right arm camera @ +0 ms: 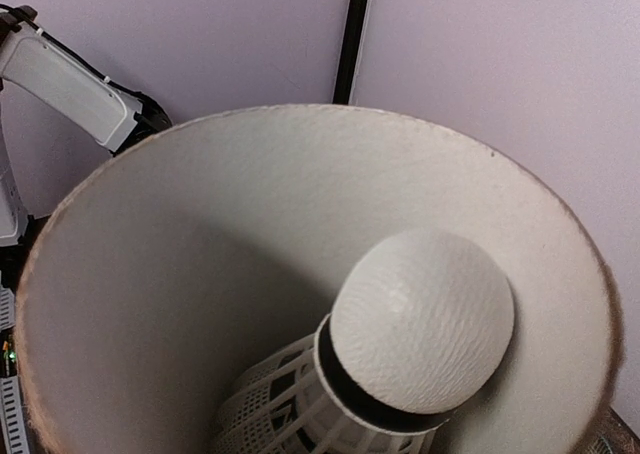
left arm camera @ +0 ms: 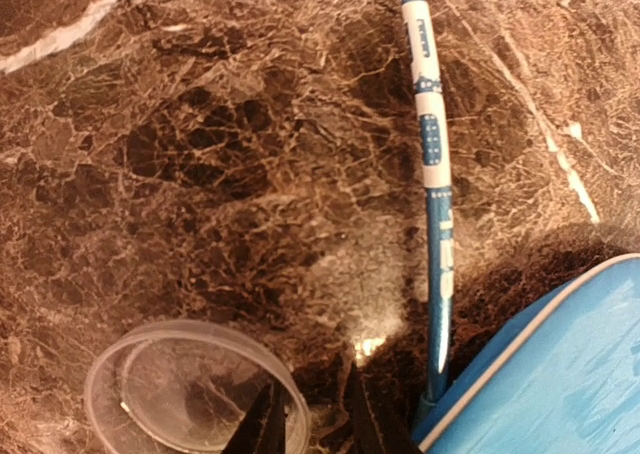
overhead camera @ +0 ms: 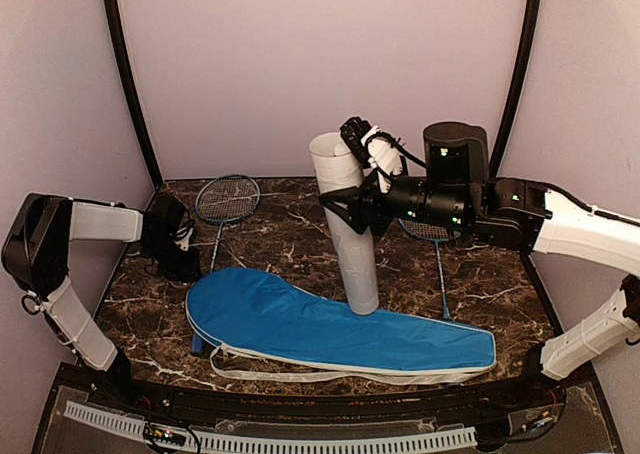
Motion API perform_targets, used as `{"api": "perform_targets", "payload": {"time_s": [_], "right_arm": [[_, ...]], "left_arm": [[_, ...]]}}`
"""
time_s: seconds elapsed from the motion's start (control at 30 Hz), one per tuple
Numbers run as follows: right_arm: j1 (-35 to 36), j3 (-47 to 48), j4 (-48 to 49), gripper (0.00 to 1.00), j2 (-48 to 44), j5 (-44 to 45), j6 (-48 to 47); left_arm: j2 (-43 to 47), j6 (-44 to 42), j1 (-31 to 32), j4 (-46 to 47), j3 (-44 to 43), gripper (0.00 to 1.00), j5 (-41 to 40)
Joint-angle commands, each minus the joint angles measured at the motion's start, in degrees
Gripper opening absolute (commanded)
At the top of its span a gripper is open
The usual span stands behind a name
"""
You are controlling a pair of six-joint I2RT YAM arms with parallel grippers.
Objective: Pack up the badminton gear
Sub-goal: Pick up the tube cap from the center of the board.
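Fingers of the right gripper (overhead camera: 348, 212) are clamped on the long white tube (overhead camera: 362, 274) in its upper half. The tube is held nearly upright, leaning slightly, with its foot in the air above the blue, white-trimmed racket cover (overhead camera: 300, 324). In the right wrist view the tube's open mouth is looked into from above. A white shuttlecock (right arm camera: 420, 319) is seen inside, rounded cork end uppermost, with a black band beneath the cork, resting against the inner wall. The gripper's own fingers are not shown in that view.

The left gripper (left arm camera: 310, 409) is lowered to the marble table (left arm camera: 200, 154) at the left side. Its two dark fingers (left arm camera: 372, 419) are set narrowly apart, astride the right-hand rim of a clear round lid (left arm camera: 170, 384) lying flat on the table. One tip is placed over the lid and the other just outside it. The rim is not yet pinched.

Just beside the lid, the shaft of a blue racket (left arm camera: 432, 154) is laid, its lower end tucked at the edge of the cover. White and blue printed blocks and some lettering are carried on the shaft, but nothing can be read. A second racket (overhead camera: 440, 274) is laid on the table behind the tube and the right arm, partly hidden.
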State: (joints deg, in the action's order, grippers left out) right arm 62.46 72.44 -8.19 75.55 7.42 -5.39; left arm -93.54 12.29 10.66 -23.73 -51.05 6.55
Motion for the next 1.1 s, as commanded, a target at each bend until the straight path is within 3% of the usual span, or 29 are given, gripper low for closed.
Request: {"api": "perform_targets", "payload": {"time_s": [0.0,0.37,0.73,0.9,1.07], "right_arm": [[-0.1,0.0,5.2,0.57,-0.1,-0.9,0.5],[0.0,3.0,0.3,0.57,0.3,-0.2,-4.2],[0.8,5.7,-7.4,0.58,-0.3,3.5,-8.6],[2.2,4.2,-7.3,0.57,0.9,4.3,-9.3],[3.1,4.5,-8.3,0.57,3.6,3.3,-9.0]], "left_arm": [[-1.1,-0.3,0.1,-2.0,-1.2,0.23,-0.3],[1.7,-0.4,0.1,-1.7,-0.8,0.02,-3.3],[10.9,-0.1,0.1,0.1,0.8,0.0,-6.1],[18.4,-1.5,0.2,3.2,2.1,0.0,-2.3],[23.8,-0.6,1.7,-4.0,-4.7,0.0,9.2]]}}
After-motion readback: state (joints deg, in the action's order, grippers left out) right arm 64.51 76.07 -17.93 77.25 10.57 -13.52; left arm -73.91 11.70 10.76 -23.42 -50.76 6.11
